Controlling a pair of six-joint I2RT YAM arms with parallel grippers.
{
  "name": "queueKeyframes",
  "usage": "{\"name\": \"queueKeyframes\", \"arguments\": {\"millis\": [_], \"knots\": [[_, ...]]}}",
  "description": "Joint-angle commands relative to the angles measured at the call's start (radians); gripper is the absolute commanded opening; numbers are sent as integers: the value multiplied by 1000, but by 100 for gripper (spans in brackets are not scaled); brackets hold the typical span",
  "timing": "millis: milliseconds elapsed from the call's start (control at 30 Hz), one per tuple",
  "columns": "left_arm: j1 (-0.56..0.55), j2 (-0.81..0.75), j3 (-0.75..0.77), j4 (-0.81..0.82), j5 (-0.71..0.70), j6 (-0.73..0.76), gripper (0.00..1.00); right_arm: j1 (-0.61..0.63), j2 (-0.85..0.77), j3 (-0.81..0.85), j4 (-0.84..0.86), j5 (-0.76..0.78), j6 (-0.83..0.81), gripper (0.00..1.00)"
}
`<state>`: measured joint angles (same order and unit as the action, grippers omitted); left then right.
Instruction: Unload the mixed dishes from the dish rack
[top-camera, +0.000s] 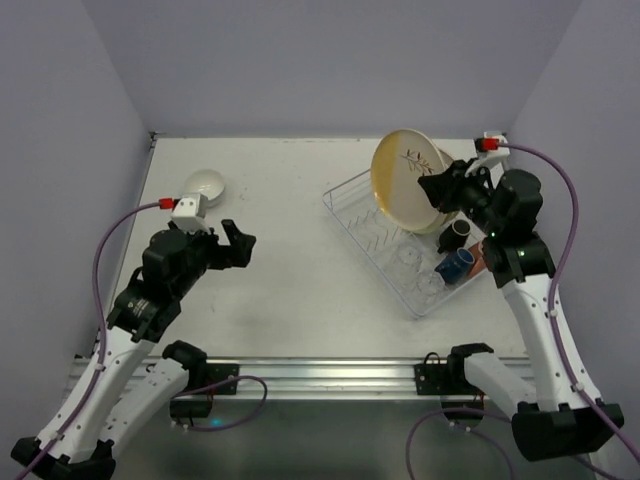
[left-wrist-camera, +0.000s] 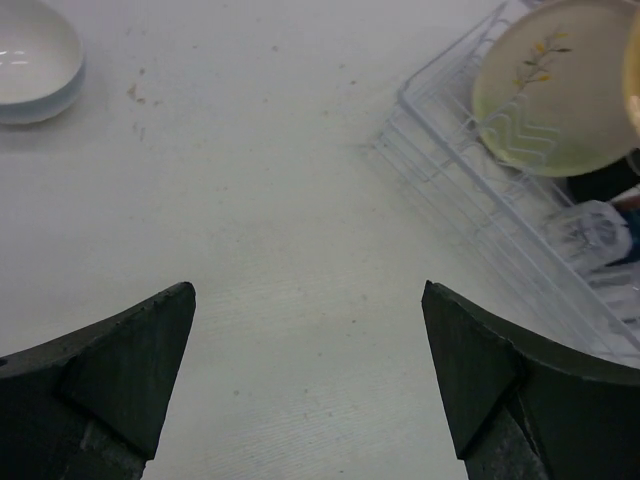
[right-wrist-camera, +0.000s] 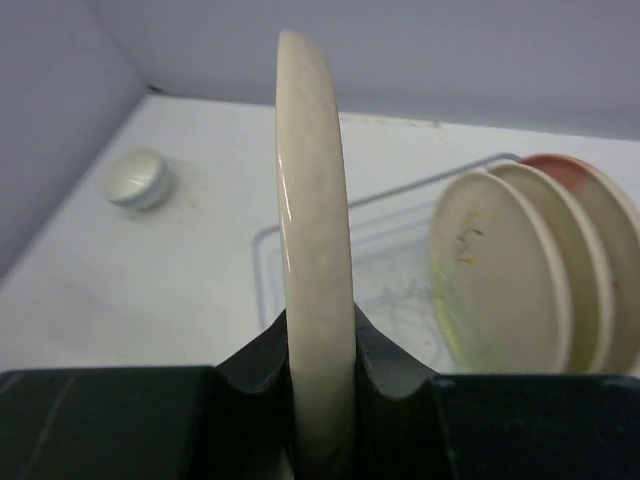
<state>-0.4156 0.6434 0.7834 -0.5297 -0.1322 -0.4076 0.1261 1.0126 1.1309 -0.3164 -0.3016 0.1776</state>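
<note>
Right pincer (right-wrist-camera: 318, 345) clamps upright plate (right-wrist-camera: 312, 180) by rim, over dish rack (top-camera: 368, 254).

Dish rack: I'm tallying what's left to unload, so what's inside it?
Three plates standing on edge, a dark blue cup, another dark cup and two clear glasses. The right arm covers the rack's right side, so more may sit hidden there.

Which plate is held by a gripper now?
The yellow-rimmed plate, clamped on edge in the right gripper; the other plates stand in the dish rack, untouched.
</note>
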Motion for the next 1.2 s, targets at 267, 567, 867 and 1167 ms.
{"name": "queueKeyframes", "arguments": {"millis": [267, 567, 867, 1167], "knots": [[-18, 218, -94, 821, 788, -410, 100, 41, -224, -421, 862, -395, 899, 0], [-97, 363, -119, 941, 740, -488, 100, 69, -230, -511, 991, -498, 1000, 0], [-178, 404, -157, 1203, 787, -628, 73, 96, -175, -556, 1105, -508, 1037, 0], [-192, 395, -164, 1164, 764, -657, 0, 99, -105, -562, 1160, -499, 1019, 0]]}}
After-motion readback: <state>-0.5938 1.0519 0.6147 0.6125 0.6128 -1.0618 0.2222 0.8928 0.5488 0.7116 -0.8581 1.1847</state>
